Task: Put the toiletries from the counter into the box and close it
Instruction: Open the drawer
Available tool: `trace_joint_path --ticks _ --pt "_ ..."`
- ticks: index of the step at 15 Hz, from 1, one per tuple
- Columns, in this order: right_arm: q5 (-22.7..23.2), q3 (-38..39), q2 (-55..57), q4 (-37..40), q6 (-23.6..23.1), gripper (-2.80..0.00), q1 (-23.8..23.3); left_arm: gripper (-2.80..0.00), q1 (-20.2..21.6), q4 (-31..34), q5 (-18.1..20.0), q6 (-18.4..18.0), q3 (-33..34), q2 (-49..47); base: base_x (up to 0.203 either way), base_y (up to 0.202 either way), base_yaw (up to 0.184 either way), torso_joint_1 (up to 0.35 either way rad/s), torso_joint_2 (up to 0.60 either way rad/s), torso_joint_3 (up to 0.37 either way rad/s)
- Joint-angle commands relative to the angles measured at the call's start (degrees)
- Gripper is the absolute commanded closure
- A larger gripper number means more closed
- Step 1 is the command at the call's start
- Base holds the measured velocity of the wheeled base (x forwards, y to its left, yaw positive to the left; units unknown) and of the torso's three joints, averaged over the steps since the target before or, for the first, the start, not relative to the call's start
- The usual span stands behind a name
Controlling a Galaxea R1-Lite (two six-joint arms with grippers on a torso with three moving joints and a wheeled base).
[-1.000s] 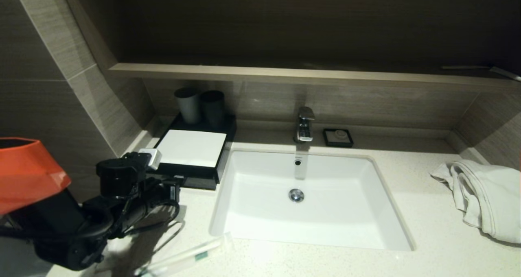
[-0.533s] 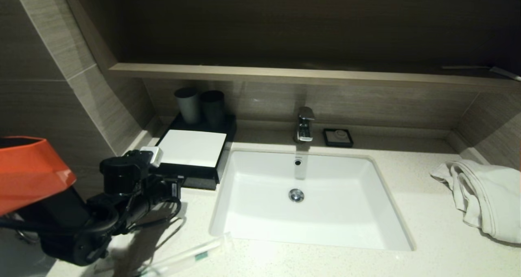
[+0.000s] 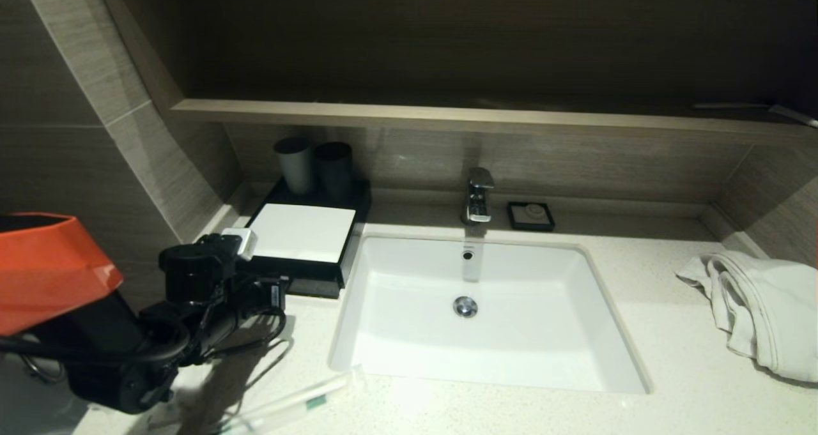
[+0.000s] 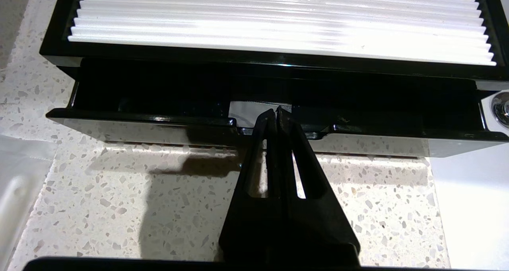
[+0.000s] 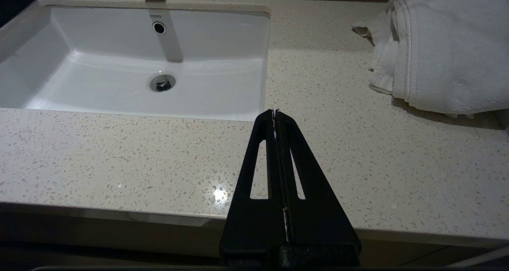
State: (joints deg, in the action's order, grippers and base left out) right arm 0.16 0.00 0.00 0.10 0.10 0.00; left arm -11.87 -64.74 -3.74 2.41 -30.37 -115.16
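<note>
Fingers of your left gripper [image 4: 276, 112] are pressed together with nothing between them, and their tips sit at the small notch in the middle of the drawer front [image 4: 139, 121]. In the left wrist view that drawer stands slightly pulled out from the box [image 4: 254, 58], leaving a dark gap behind its front edge; something pale shows through the gap just past the tips, but you cannot tell what it is. Above the drawer lies the white ribbed top panel [image 4: 278, 20].

In the head view you see the left gripper [image 3: 281, 292] at lower left, at the near edge of the box [image 3: 300, 232], which stands on the counter [image 3: 690, 384] left of the sink [image 3: 486, 313]. Two dark cups [image 3: 313, 163] stand behind the white panel.

One wrapped toothbrush [image 3: 300, 402] lies on the counter at the bottom of the head view, just in front of the sink's near left corner, well apart from the box.

Your right gripper [image 5: 275, 114] is also closed and holds nothing; it hangs over the near counter edge, with a towel [image 5: 437, 48] at upper right of its view. A tap [image 3: 478, 195] and soap dish [image 3: 530, 215] sit behind the sink.
</note>
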Motion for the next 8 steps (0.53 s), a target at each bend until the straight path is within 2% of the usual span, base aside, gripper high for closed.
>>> trace_joint_path --ticks 1,8 --pt "0.02 0.00 0.00 -0.01 -0.01 0.00 0.00 0.00 0.01 -0.38 -0.04 0.05 -0.22 -0.32 0.000 0.000 0.000 0.000 0.00 0.000" --pt "0.02 0.00 0.00 -0.01 -0.01 0.00 0.00 0.00 0.01 -0.38 -0.04 0.14 -1.04 -1.40 0.000 0.000 0.000 0.000 0.00 0.000"
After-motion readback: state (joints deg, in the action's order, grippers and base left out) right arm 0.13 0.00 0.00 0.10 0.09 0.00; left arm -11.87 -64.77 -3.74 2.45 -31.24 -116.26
